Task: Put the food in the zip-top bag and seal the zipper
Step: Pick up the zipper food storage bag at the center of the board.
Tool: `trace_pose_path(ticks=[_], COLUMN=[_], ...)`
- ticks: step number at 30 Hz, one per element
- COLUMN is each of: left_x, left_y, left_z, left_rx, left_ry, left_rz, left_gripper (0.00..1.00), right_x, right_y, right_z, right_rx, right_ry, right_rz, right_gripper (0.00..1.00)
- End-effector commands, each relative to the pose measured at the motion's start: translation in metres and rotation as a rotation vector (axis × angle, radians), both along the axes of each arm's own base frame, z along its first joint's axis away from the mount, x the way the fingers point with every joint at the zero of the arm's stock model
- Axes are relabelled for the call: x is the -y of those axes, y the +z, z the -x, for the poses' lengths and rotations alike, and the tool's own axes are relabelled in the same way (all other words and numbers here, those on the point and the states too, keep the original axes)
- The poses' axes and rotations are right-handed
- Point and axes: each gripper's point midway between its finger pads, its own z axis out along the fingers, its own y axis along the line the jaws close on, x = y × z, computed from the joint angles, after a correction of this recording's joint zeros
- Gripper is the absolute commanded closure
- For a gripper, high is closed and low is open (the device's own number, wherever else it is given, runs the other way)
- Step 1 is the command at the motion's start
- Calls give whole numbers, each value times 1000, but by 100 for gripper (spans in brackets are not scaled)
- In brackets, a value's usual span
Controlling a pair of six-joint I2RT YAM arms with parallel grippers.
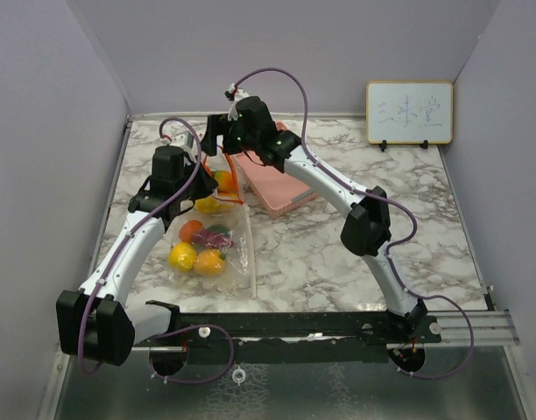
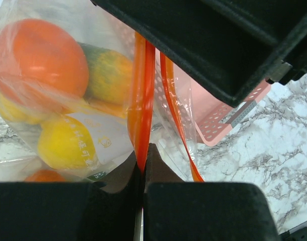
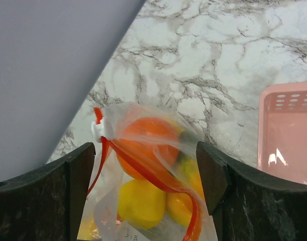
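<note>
A clear zip-top bag [image 1: 212,234] with an orange zipper strip [image 2: 142,100] lies at the left of the table and holds the food: toy fruits in orange [image 2: 40,55], yellow [image 2: 65,143] and green-orange [image 2: 108,73], with a purple one [image 1: 217,238] lower down. My left gripper [image 2: 143,163] is shut on the zipper strip and holds up the bag's far end. My right gripper [image 3: 146,155] is open just above that end, its fingers either side of the bag. The white slider [image 3: 101,129] sits at the strip's left end.
The pink slotted basket [image 1: 281,185] stands just right of the bag, under my right forearm, and shows in the right wrist view [image 3: 289,130]. A small whiteboard [image 1: 409,112] leans on the back wall at the right. The left wall is close to the bag.
</note>
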Motion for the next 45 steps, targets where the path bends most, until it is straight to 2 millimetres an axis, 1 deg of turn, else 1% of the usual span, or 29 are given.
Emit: trace_pose_path(ticks=[1,3,5,7,10,12,13,15,16,17,19,20,21,23,24,27,29,32,34,36,40,43,45], left_x=[8,9,8,8,9,8,7,5,3,2,-1,-4,-8,-13,-16,-25,-29,-24,-14,-3,20,32,38], left_y=[11,10,10,12,18,23,27,32,35,38,50,56,61,74,80,95,102,111,121,129,141,157,170], left_z=[-6,-6,-9,-12,-20,-24,-26,-28,-28,-28,-28,-28,-27,-25,-24,-17,-11,1,9,16,18,18,19], left_rx=[29,25,27,32,42,52,62,76,83,94,130,149,164,216,249,365,457,618,718,791,852,904,936], left_ry=[-33,-35,-33,-35,-41,-41,-43,-43,-43,-49,-62,-64,-64,-87,-102,-160,-189,-304,-398,-487,-644,-685,-705], left_rz=[41,40,35,28,14,3,-7,-33,-45,-59,-92,-114,-141,-205,-243,-369,-440,-538,-567,-576,-522,-475,-442], left_gripper=[100,100,100,100,100,100,100,100,93,83,66,54,40,7,2,1,1,3,6,8,10,10,10], right_x=[-15,-18,-21,-23,-20,-13,-10,-3,1,4,12,17,22,27,30,41,52,71,80,86,92,99,103], right_y=[8,1,-5,-9,-13,-9,-3,10,17,22,32,36,42,52,55,66,78,96,106,118,131,137,137], right_z=[-2,0,5,11,16,14,12,9,8,7,3,2,1,4,6,17,26,40,50,64,95,116,125], right_rx=[56,45,30,19,8,31,55,106,133,152,172,180,194,219,226,243,258,274,281,295,299,283,269], right_ry=[13,24,40,56,53,36,26,12,12,13,24,33,46,106,141,253,332,438,505,578,711,774,793], right_rz=[-29,-23,-17,-11,12,34,43,58,62,62,46,36,27,-1,-11,-40,-80,-134,-158,-175,-211,-230,-233], right_gripper=[22,30,42,52,65,74,77,88,92,93,95,95,95,95,95,95,95,95,95,95,94,94,94])
